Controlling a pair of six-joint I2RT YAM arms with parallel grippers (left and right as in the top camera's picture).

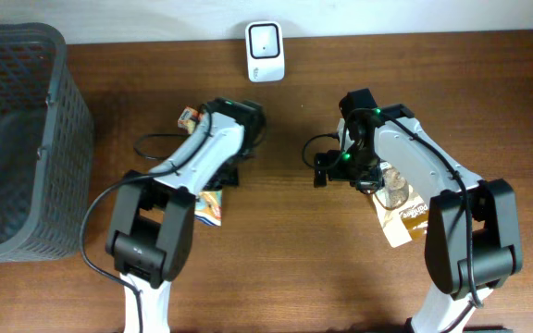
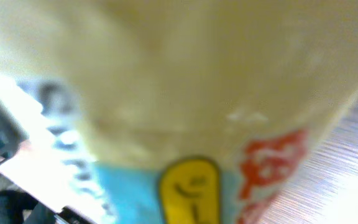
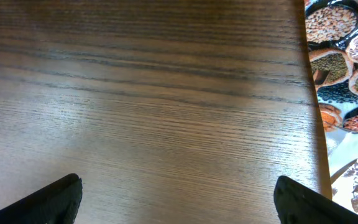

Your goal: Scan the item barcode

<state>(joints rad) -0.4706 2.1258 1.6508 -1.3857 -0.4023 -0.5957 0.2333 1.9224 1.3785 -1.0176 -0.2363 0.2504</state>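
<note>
Snack pouch [image 2: 185, 93]: likely light, limp, slick film, best pinched at a seam edge (left gripper [image 1: 234, 116] clenched, hold unconfirmed; right gripper [image 3: 179, 199] released).

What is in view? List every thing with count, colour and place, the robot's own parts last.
basket: one, dark grey mesh, left end of the table
barcode scanner: one, white, far edge, centre
small box: one, multicoloured, beside the far end of the left arm
snack packet: one, pale yellow with blue and red, under the left arm; fills the left wrist view, blurred
grain pouch: one, tan with pictures of grains, under the right arm
table: one, brown wood
left gripper: one, black, shut, by the snack packet
right gripper: one, black, open, over bare table left of the grain pouch
</note>
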